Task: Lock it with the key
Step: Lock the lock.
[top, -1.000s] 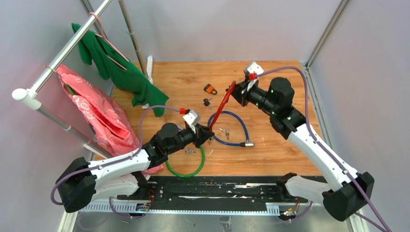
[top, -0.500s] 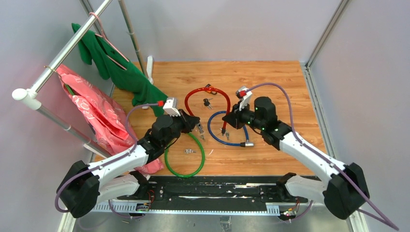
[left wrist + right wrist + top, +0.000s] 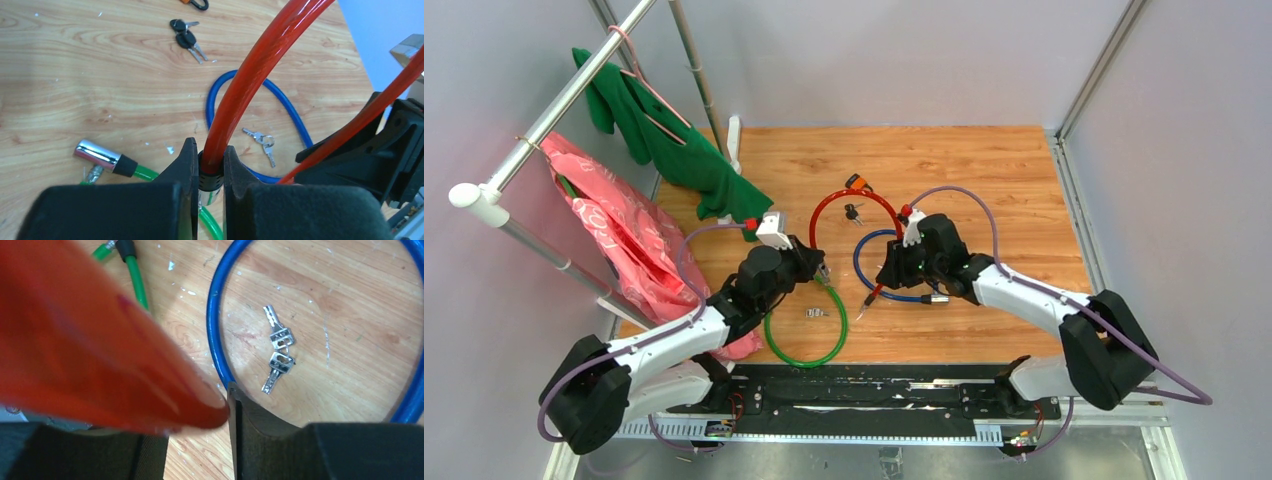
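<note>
Only my left jaw is on the red cable point(image 3: 260, 65). My left gripper point(image 3: 210, 165) pinches it at the black collar on one end. My right gripper point(image 3: 197, 430) is open by it near the other end, with that tip poking down toward the bench point(image 3: 1004, 170). The cable arches up between the arms, clear of the wood. I hold it at one end so I can steer that end into the other, which I judge is the step in hand.

No key is in either jaw. A black-headed key pair point(image 3: 186, 39) lies on the bench beyond the arch. A silver pair point(image 3: 277, 347) lies inside the blue cable point(image 3: 214, 320) loop, right under my right wrist. I can't tell which pair fits the red lock.

The green cable point(image 3: 145, 173) with its chrome end point(image 3: 97, 155) sits just beside my left jaws and isn't touched.

Risk, as I judge it: the cable looks springy, so keeping one jaw off it to fetch a key may let the ends spread.
</note>
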Motion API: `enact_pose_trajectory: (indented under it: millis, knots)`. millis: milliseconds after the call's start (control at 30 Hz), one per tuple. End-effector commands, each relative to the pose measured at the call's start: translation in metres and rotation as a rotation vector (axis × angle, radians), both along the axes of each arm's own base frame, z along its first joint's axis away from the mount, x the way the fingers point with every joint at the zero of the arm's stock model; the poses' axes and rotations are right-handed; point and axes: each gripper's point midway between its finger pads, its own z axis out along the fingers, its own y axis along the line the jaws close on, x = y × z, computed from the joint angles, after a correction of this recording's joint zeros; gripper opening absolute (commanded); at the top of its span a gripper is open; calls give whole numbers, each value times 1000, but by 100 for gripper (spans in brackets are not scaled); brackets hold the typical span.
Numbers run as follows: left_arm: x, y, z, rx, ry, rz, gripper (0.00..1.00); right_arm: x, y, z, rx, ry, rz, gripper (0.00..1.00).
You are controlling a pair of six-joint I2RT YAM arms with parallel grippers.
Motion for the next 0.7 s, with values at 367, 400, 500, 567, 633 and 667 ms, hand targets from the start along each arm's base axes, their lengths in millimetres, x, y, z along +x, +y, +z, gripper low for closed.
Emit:
enact_pose_trajectory:
  millis: [367, 400, 500, 567, 633, 667]
  knots:
    - [4, 10, 11, -27, -64, 50, 0, 19, -102, 58, -282, -315, -388, 66]
    - [4, 10, 10, -27, -64, 49, 0, 18, -108, 67, -273, -347, -416, 68]
    - [3, 10, 9, -22, -62, 45, 0, 14, -114, 87, -249, -438, -437, 72]
    - [3, 9, 9, -19, -62, 40, 0, 13, -112, 98, -244, -500, -419, 73]
    - [3, 8, 8, -18, -62, 34, 0, 13, -111, 102, -267, -535, -402, 73]
    - [2, 8, 8, -16, -63, 31, 0, 13, -112, 102, -275, -540, -402, 74]
